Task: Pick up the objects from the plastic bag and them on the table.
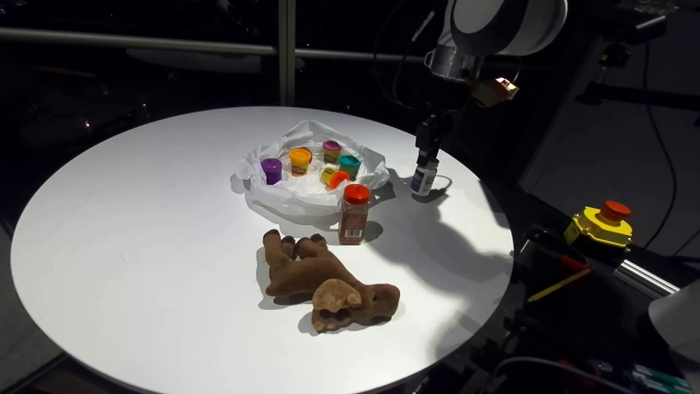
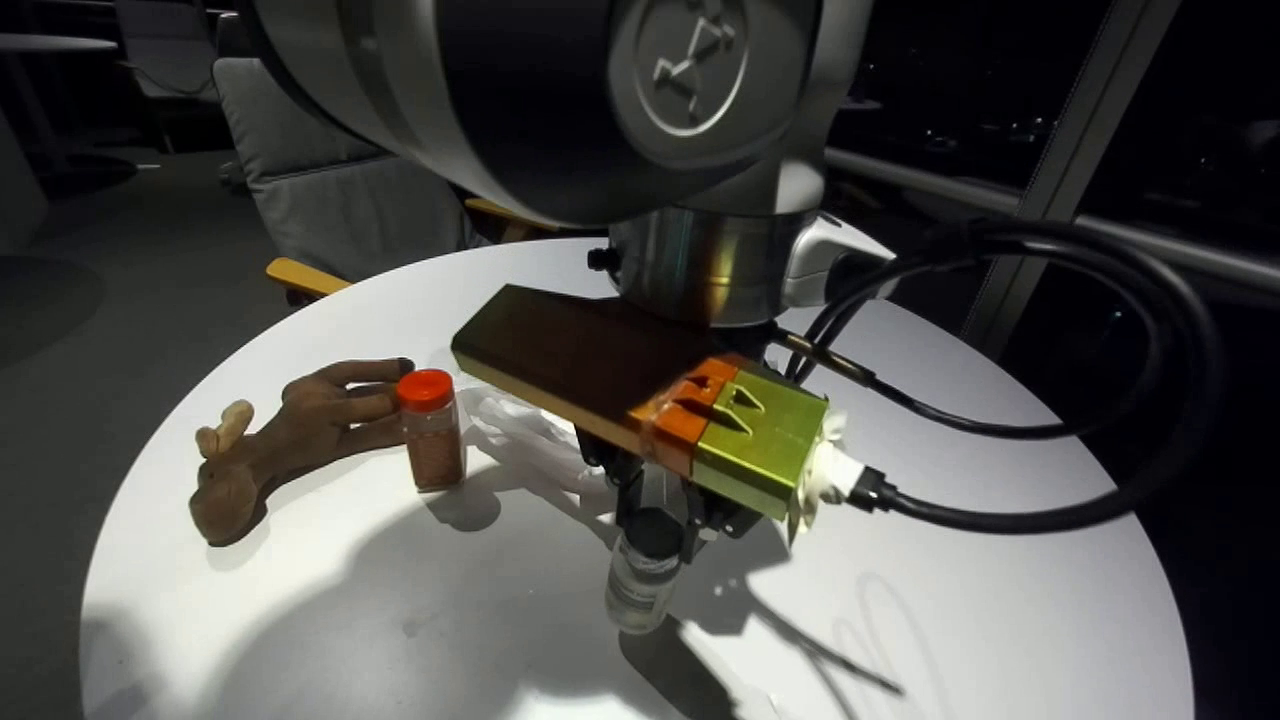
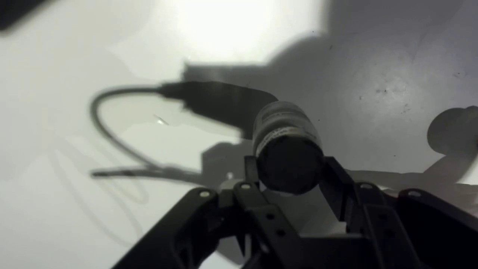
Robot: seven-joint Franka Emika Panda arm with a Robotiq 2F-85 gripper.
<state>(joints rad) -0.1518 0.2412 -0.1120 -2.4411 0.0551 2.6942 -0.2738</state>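
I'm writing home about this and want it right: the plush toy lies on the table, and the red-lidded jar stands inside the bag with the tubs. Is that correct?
Not quite: the red-lidded jar stands on the table, outside the bag, as both exterior views show. The plush toy does lie on the table, and the tubs are in the bag.

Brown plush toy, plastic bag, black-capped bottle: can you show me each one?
Brown plush toy (image 1: 317, 273): in an exterior view, on its body.
Plastic bag (image 1: 290, 206): in an exterior view, on its crinkled wall.
Black-capped bottle (image 3: 290, 158): in the wrist view, on its cap.
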